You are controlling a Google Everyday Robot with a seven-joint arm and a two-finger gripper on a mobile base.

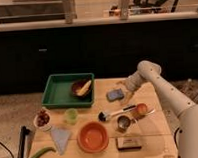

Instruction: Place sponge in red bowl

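Note:
The blue-grey sponge [115,94] lies on the wooden table [155,135], just right of the green tray. My gripper [126,90] hangs low at the sponge's right edge, at the end of the white arm that reaches in from the right. I cannot tell whether it touches the sponge. The wide orange-red bowl [93,136] sits empty near the table's front edge, well in front of and slightly left of the sponge.
A green tray [55,93] holds a dark brown bowl with a yellow item [82,88]. Between sponge and red bowl lie a brush [112,114], a metal cup [123,123] and an orange fruit [140,109]. A dark box [128,142], green cup [70,115], white fruit bowl [42,118] and napkin [60,138] are nearby.

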